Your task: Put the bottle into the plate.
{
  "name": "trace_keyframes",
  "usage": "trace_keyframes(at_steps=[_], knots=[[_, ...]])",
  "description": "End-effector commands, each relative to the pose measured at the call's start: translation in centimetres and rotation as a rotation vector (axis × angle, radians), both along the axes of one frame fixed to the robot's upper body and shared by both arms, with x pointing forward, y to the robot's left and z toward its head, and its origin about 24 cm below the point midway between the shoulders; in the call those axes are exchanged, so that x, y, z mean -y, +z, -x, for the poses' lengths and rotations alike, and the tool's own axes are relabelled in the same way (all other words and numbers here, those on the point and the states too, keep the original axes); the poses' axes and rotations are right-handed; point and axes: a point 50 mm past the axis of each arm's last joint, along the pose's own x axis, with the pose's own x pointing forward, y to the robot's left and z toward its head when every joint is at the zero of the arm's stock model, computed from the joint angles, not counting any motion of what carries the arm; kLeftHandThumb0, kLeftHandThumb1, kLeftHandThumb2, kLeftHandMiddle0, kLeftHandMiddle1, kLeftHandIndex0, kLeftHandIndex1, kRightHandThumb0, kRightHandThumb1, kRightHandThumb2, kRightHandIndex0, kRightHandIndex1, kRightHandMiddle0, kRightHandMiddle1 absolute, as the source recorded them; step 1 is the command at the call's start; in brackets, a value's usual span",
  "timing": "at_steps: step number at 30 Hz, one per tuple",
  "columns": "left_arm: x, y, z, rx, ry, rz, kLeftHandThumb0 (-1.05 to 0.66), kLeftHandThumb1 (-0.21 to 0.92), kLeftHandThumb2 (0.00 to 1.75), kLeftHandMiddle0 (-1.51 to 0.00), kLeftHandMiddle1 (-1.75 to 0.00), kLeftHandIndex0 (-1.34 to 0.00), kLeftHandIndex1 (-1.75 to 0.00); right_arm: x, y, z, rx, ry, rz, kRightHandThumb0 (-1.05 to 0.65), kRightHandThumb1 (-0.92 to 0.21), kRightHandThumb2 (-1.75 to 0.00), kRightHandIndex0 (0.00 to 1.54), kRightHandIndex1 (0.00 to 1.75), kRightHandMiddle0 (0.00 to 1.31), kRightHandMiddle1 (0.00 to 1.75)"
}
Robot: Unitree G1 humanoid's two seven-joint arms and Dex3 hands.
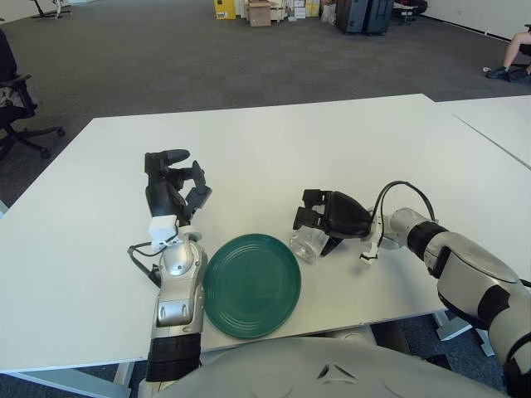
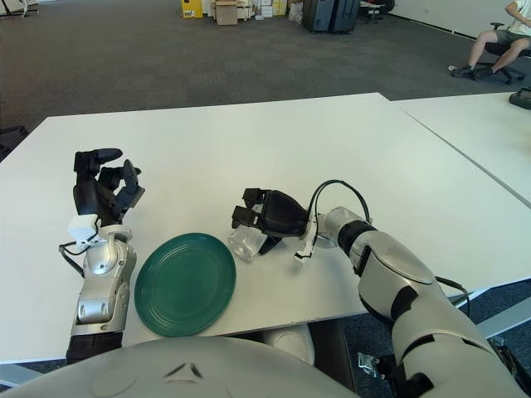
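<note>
Right hand point(image 1: 328, 217) clamped on the clear bottle point(image 1: 305, 244) (no readable label) just beside the green plate point(image 1: 251, 284); left hand point(image 1: 172, 189) loosely open

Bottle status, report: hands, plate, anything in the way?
Right hand curled over the clear bottle, bottle on the table just right of the green plate. Left hand idle, open, left of plate. Nothing in the way.

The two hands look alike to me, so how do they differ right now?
The right hand reaches in from the right, its fingers curled over the clear bottle lying beside the green plate. The left hand shows left of the plate, fingers pointing up and holding nothing. The right hand lies sideways and low; the left hand stands upright. Both are black, on silver arms.
</note>
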Motion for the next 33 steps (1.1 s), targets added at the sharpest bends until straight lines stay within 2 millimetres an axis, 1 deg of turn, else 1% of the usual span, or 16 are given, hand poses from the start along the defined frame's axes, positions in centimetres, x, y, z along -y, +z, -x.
trace_keyframes(at_steps=[1, 17, 19, 23, 26, 31, 33], knots=[[0.6, 0.4, -0.2, 0.016, 0.010, 0.034, -0.39, 0.72, 0.79, -0.44, -1.61, -0.32, -1.75, 0.9, -1.3, 0.8, -0.010, 0.007, 0.098, 0.00, -0.15, -1.51, 0.75, 1.72, 0.50, 1.75], [0.5, 0.4, -0.1, 0.016, 0.014, 0.035, -0.39, 0.71, 0.81, -0.46, -1.61, -0.32, -1.75, 1.5, -0.9, 0.8, -0.001, 0.024, 0.092, 0.00, -0.15, -1.51, 0.74, 1.73, 0.50, 1.75], [0.4, 0.4, -0.1, 0.019, 0.012, 0.035, -0.39, 0.71, 0.81, -0.46, -1.61, -0.32, -1.75, 1.6, -0.5, 0.5, 0.011, 0.022, 0.088, 0.00, -0.15, -1.51, 0.74, 1.73, 0.50, 1.75], [0.3, 0.4, -0.2, 0.020, 0.011, 0.036, -0.39, 0.71, 0.81, -0.47, -1.62, -0.33, -1.75, 1.5, 0.8, -0.6, 0.041, 0.018, 0.074, 0.00, -0.15, -1.51, 0.74, 1.73, 0.50, 1.75], [0.2, 0.3, -0.2, 0.019, 0.012, 0.039, -0.39, 0.71, 0.81, -0.48, -1.62, -0.33, -1.75, 0.9, 2.0, -1.3, 0.059, 0.021, 0.043, 0.00, -0.15, -1.52, 0.74, 1.73, 0.50, 1.75], [0.1, 0.2, -0.3, 0.019, 0.011, 0.037, -0.39, 0.70, 0.82, -0.49, -1.61, -0.33, -1.75, 0.1, 3.9, -2.0, 0.095, 0.022, -0.025, 0.00, -0.13, -1.53, 0.75, 1.73, 0.52, 1.75], [0.1, 0.2, -0.3, 0.022, 0.010, 0.036, -0.39, 0.70, 0.82, -0.49, -1.61, -0.33, -1.75, -0.4, 5.0, -2.0, 0.108, 0.031, -0.080, 0.00, -0.13, -1.54, 0.76, 1.73, 0.52, 1.75]])
